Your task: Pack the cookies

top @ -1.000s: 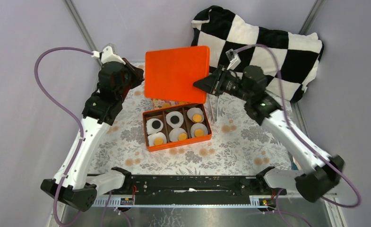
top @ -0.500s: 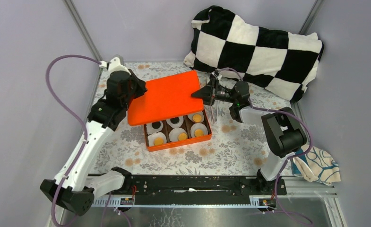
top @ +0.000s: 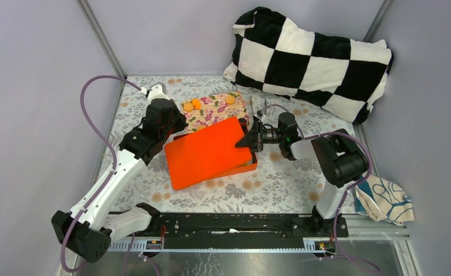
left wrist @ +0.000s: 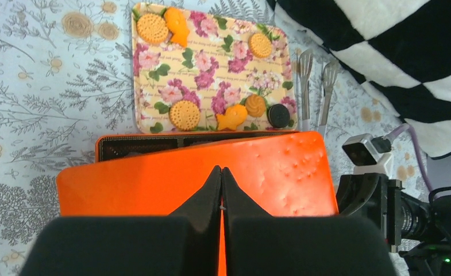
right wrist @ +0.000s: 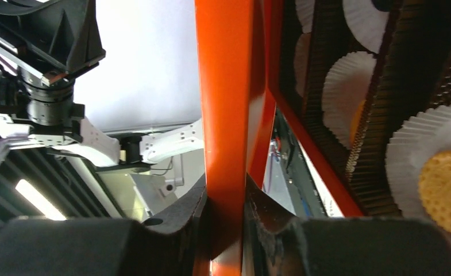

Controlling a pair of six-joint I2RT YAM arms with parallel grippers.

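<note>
The left tool (left wrist: 221, 173) is closed on nothing above the orange lid (top: 205, 152), and the right tool (right wrist: 226, 198) is clamped on its right edge. The right tool alone holds it askew just above the orange box (top: 249, 167). Some cookies (right wrist: 446, 192) sit in white paper cups (right wrist: 349, 80) inside the box, and more lie on the floral tray (left wrist: 211, 75) just beyond it.

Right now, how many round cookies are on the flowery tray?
5. On the tray, far edge: left cookie, right cookie. Near edge: large tan cookie, smaller tan cookie, dark cookie. The lid hides others in the box.
</note>
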